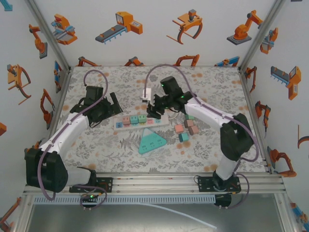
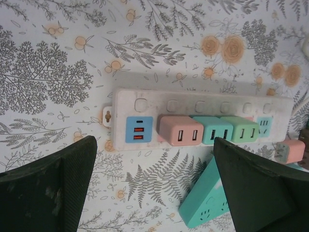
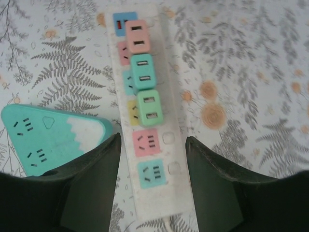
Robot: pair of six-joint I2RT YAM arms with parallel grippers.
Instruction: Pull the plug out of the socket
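Your right gripper (image 3: 153,145) fingers apart, either side of the white power strip (image 3: 175,193), pink plug (image 3: 137,36), teal plug (image 3: 143,71), green plug (image 3: 149,107) seated in a row, your left gripper (image 2: 154,145) spread wide near the strip's USB end, teal triangular socket (image 3: 43,140) alongside.

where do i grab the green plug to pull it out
Pinch the green plug by its two faces across the width of the power strip, coming straight down from above. The teal plug sits tight beside it lengthwise, leaving those faces free.
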